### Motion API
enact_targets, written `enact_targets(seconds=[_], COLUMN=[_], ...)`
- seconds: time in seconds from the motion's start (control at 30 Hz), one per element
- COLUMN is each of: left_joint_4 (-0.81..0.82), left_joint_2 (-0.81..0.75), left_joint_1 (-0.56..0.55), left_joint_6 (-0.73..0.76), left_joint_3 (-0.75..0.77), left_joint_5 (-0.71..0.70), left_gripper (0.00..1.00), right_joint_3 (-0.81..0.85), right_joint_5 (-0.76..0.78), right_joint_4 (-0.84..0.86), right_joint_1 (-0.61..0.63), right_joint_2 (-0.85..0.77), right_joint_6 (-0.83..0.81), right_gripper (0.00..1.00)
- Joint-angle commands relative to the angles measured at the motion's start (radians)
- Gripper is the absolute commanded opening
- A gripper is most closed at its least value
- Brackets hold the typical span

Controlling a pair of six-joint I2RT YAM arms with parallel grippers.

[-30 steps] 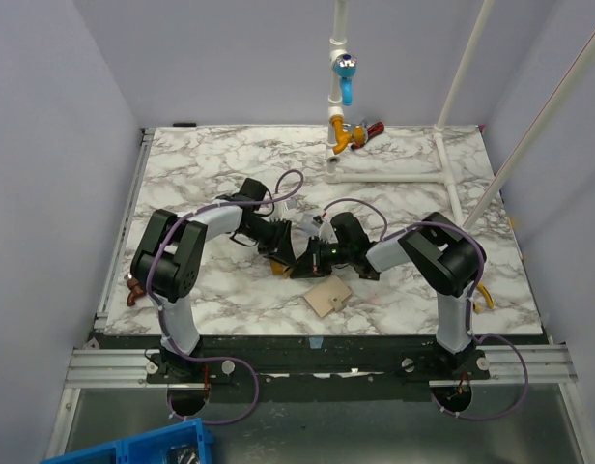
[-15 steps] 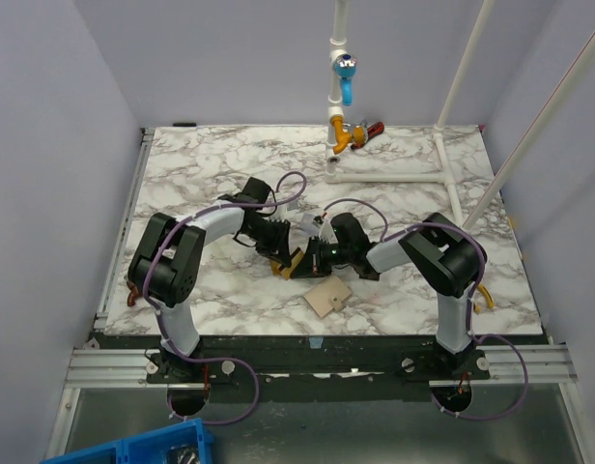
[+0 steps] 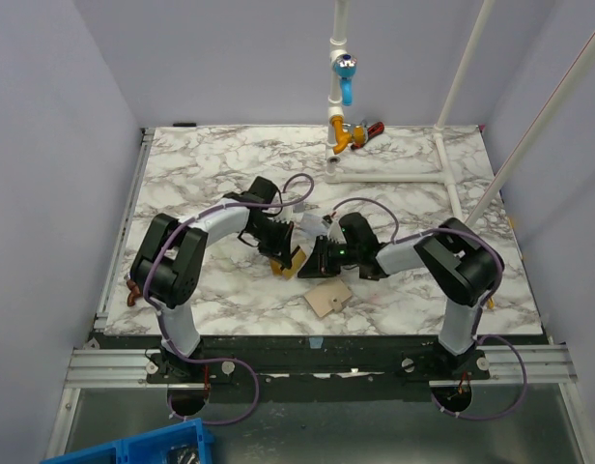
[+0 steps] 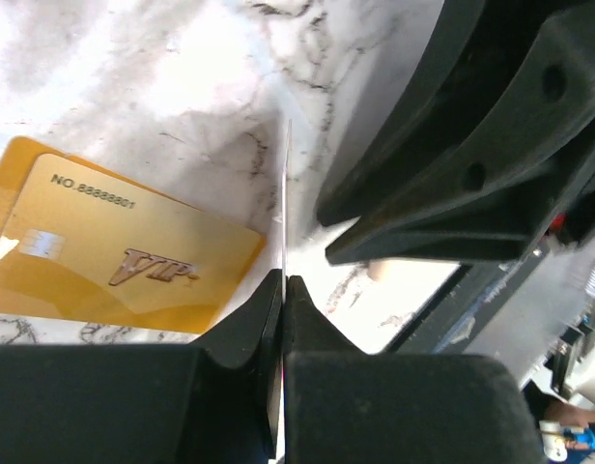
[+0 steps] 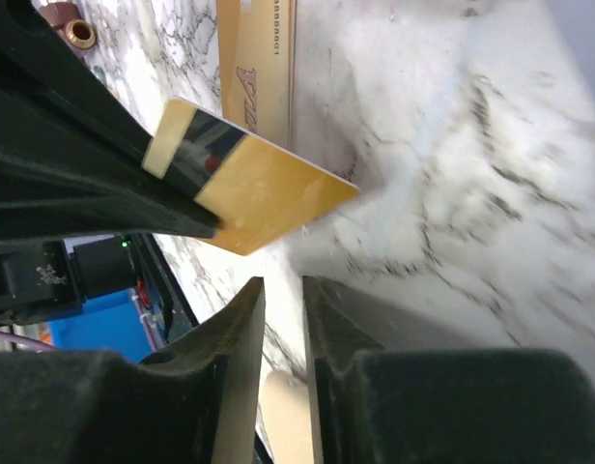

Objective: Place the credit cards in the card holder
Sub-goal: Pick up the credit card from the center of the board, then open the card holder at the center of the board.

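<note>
Right wrist view: gold striped card (image 5: 264, 188) is pinched at one end by the closed left gripper (image 4: 283, 282), tilted above the marble table (image 5: 452, 193). Gold VIP card (image 4: 114, 256) is laid flat beside it, and the card holder (image 3: 326, 297) is set nearby. Right gripper (image 5: 281, 290) is parted narrowly, with nothing held.

Handover at the centre of the top view: the left gripper (image 4: 281, 290), open a second ago, now has its jaws pressed together on the gold card (image 5: 264, 188), pinching it near its striped end. The right gripper (image 5: 283, 300), closed until half a second ago, now shows a narrow gap and sits clear of the card. The right arm (image 3: 468, 266) has swung its elbow toward the right edge of the top view
</note>
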Motion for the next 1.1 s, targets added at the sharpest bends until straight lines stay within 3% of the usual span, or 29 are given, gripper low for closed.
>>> enact_targets(seconds=[0.0,0.13,0.27,0.5,0.67,0.93,1.07], left_joint_4=[-0.068,-0.105,-0.087,0.103,0.235,0.363,0.407], left_joint_2=[-0.056,-0.109,-0.151,-0.229,-0.285,-0.358,-0.372], left_joint_1=[0.020,0.050,0.068,0.102,0.114,0.114,0.114], left_joint_6=[0.021,0.006,-0.057,-0.255,-0.383,-0.501,-0.537], left_joint_3=[0.083,0.174,0.230,0.166,0.128,0.040,0.008], left_joint_5=[0.160,0.333,0.461,0.595,0.643,0.675,0.675], left_gripper=[0.00,0.00,0.00,0.00,0.00,0.00,0.00], right_joint_3=[-0.079,-0.105,-0.124,-0.164,-0.126,-0.098,-0.092], right_joint_5=[0.103,0.047,-0.017,-0.069,-0.029,-0.036,-0.064], right_joint_4=[-0.247,-0.252,-0.178,0.070,0.116,0.258,0.359], right_joint_1=[-0.068,-0.110,-0.125,-0.143,-0.148,-0.148,-0.148], right_joint_2=[-0.103,-0.263,-0.387,-0.596,-0.678,-0.613,-0.552], right_joint_6=[-0.089,-0.079,-0.022,0.133,0.133,0.216,0.304], right_gripper=[0.36,0.52,0.60,0.61,0.61,0.60,0.55])
